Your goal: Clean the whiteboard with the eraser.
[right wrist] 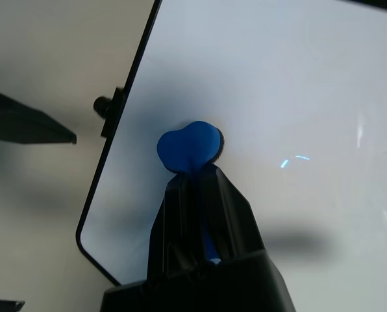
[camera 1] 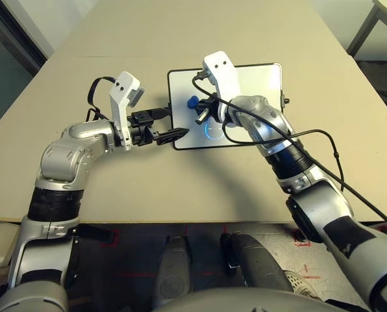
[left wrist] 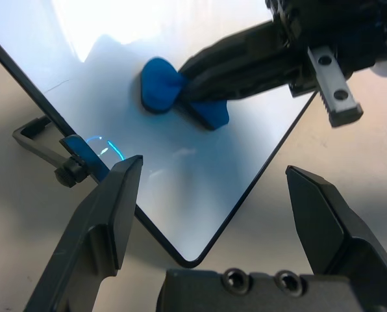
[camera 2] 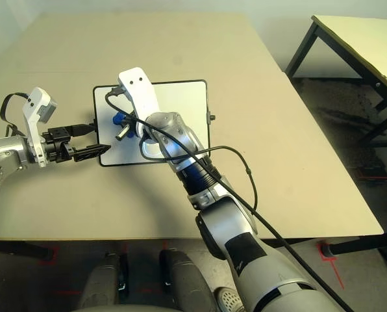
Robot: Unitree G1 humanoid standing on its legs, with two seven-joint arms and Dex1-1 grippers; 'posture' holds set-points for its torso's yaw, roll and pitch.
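The whiteboard point(camera 1: 258, 78) lies flat on the tan table, with a faint blue ring of light reflected near its front edge. My right gripper point(camera 1: 198, 108) is shut on the small blue eraser point(camera 1: 192, 102) and holds it against the board's left part. In the right wrist view the eraser point(right wrist: 187, 144) sticks out past the fingertips point(right wrist: 210, 188) and touches the white surface. My left gripper point(camera 1: 166, 123) is open at the board's left edge, near the front left corner. In the left wrist view its fingers point(left wrist: 102, 214) stand on either side of that corner point(left wrist: 187, 257).
A black side knob point(right wrist: 106, 107) juts from the board's left edge. A black cable point(camera 1: 323, 140) loops off my right forearm over the table. A second table point(camera 2: 356, 39) stands to the far right. The table's front edge point(camera 1: 180, 221) is close to my body.
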